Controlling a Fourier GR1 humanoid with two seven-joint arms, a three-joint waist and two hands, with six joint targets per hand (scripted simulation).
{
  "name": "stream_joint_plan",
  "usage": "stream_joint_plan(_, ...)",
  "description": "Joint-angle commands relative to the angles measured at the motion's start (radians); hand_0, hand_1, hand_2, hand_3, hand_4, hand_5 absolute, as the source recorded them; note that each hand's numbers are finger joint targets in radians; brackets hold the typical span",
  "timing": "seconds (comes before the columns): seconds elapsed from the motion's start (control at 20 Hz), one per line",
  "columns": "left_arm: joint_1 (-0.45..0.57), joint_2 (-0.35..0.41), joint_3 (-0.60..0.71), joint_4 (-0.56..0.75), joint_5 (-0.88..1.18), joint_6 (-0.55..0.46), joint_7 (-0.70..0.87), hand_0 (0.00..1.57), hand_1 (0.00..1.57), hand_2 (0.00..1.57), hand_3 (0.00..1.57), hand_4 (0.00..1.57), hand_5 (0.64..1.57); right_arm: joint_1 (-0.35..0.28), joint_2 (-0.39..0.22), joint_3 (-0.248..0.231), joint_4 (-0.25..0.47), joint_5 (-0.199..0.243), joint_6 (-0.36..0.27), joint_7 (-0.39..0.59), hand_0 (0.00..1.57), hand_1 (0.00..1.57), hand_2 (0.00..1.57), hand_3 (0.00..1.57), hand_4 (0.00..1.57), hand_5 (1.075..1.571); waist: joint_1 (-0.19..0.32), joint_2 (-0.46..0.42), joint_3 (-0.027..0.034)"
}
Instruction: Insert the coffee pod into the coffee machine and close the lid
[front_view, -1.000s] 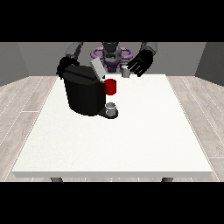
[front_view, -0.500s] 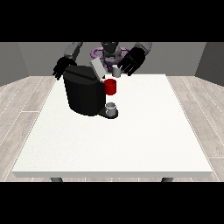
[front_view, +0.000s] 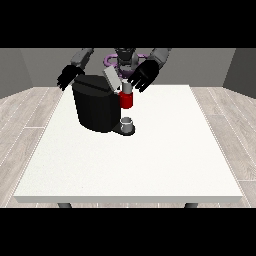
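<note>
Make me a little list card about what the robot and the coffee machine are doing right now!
machine: black coffee machine on the white table
lid: grey lid tilted up, open
front: red part, small cup below it
hand at view's right: fingers spread, beside the lid
hand at view's left: behind the machine, holding nothing
pod: grey, on top of the red part

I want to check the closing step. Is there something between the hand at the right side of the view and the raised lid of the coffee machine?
Yes, the grey pod stands between them. The hand at the view's right hangs just beside the raised lid of the coffee machine, with the pod in the gap. The hand's fingers are spread.
</note>
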Motion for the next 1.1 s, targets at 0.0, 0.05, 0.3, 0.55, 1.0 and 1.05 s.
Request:
stream_joint_plan(0.0, 0.031, -0.01, -0.009, 0.015, -0.017, 0.02, -0.021, 1.33, 1.33, 1.34, 1.23, 0.5, 1.571, 0.037, 0.029, 0.034, -0.033, 0.024, -0.021, -0.015, 0.0, 0.0, 0.0, 0.0, 0.52, 1.571, 0.004, -0.009, 0.0)
stream_joint_plan(0.05, -0.018, -0.019, -0.011, -0.001, -0.009, -0.009, -0.001, 1.32, 1.32, 1.33, 1.23, 0.51, 1.571, -0.054, -0.013, -0.036, 0.012, -0.018, -0.012, 0.038, 0.0, 0.0, 0.0, 0.0, 0.5, 1.571, 0.03, 0.015, 0.0002)
stream_joint_plan(0.3, -0.016, 0.018, 0.003, 0.027, -0.015, -0.013, -0.019, 1.21, 1.21, 1.26, 1.19, 0.5, 1.571, 0.037, 0.009, 0.011, -0.034, -0.016, 0.024, -0.029, 0.0, 0.0, 0.0, 0.0, 0.51, 1.571, -0.027, 0.018, 0.0001)
stream_joint_plan(0.55, 0.019, -0.065, -0.029, 0.002, -0.032, 0.033, -0.033, 1.2, 1.2, 1.27, 1.2, 0.5, 1.571, 0.022, 0.001, -0.03, 0.001, -0.019, -0.01, -0.024, 0.0, 0.0, 0.0, 0.0, 0.48, 1.571, 0.018, 0.009, 0.0001)
stream_joint_plan(1.0, -0.018, -0.041, -0.022, 0.026, -0.04, -0.007, -0.021, 1.21, 1.21, 1.26, 1.19, 0.49, 1.571, -0.022, -0.003, -0.024, -0.006, -0.005, -0.031, 0.019, 0.0, 0.0, 0.0, 0.0, 0.44, 1.571, 0.029, 0.014, -0.0001)
stream_joint_plan(1.05, 0.036, -0.02, -0.01, 0.051, -0.045, 0.034, -0.059, 1.22, 1.22, 1.27, 1.2, 0.49, 1.571, 0.035, -0.01, -0.002, -0.064, -0.021, 0.017, 0.012, 0.0, 0.0, 0.0, 0.0, 0.42, 1.571, -0.017, 0.024, -0.0003)
